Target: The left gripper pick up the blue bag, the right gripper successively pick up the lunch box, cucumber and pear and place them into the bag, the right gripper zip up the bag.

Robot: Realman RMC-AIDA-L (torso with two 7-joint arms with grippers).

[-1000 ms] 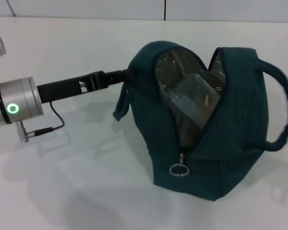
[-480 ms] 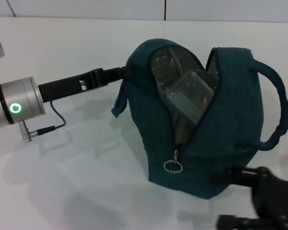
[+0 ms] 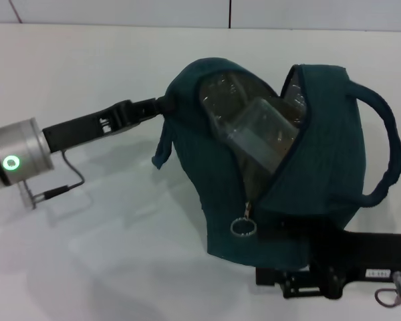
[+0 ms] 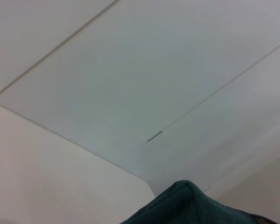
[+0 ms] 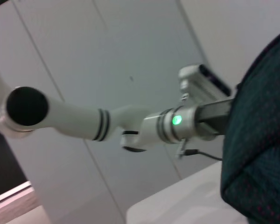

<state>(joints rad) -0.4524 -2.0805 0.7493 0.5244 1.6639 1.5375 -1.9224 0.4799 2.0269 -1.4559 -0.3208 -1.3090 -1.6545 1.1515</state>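
Note:
The blue bag (image 3: 321, 167) stands open on the white table, and its fabric also shows in the wrist views (image 4: 191, 207) (image 5: 261, 140). The clear lunch box (image 3: 260, 130) lies tilted inside against the foil lining. My left gripper (image 3: 166, 103) is shut on the bag's upper left rim, just above a drooping handle (image 3: 164, 144). The zipper's silver ring pull (image 3: 242, 227) hangs low on the front seam. My right gripper (image 3: 262, 254) reaches in from the lower right, open, its fingers at the bag's front base just right of the ring. The cucumber and pear are hidden.
The bag's other handle (image 3: 387, 154) loops out to the right. The left arm's silver wrist with its green light (image 3: 12, 162) (image 5: 177, 120) and thin cable (image 3: 67, 180) lies over the table at the left. The white table (image 3: 107, 254) ends at a wall behind.
My right gripper came into view from the lower right and moved left to the bag's front base beside the ring pull. The left arm and the bag shifted slightly left.

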